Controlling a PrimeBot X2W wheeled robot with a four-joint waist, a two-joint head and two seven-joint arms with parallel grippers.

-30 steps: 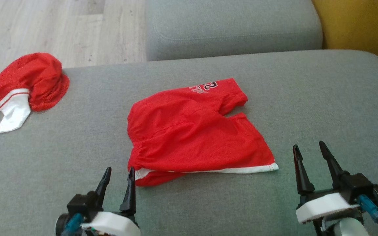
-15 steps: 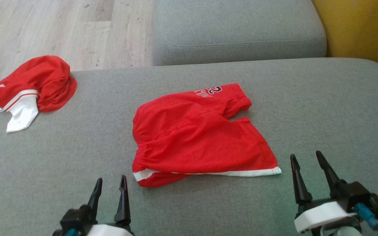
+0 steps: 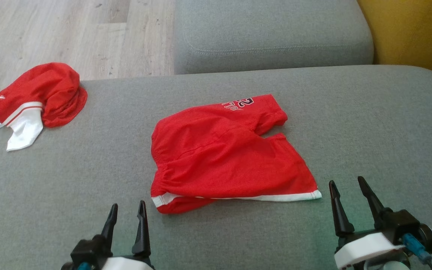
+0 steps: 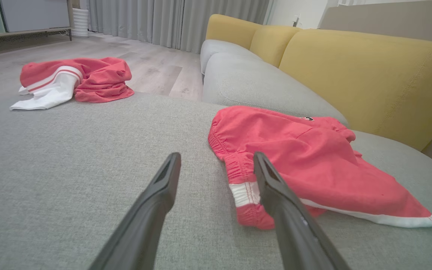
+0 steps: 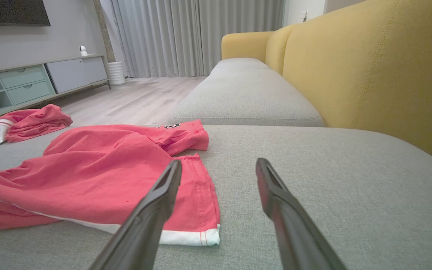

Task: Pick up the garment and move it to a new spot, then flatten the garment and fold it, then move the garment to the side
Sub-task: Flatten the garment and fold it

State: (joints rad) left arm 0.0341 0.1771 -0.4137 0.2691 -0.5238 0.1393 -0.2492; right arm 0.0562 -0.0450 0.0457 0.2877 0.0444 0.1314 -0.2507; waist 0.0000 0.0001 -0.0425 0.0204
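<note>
Shorts, red with white trim, lay mid-cushion on the grey sofa cushion. The lettering on the far leg was partly folded and unreadable. At the cushion's near edge the left gripper and right gripper had fingers apart, gripping nothing, their bodies cut off by the frame. A second red garment lay bunched at the far-left corner.
</note>
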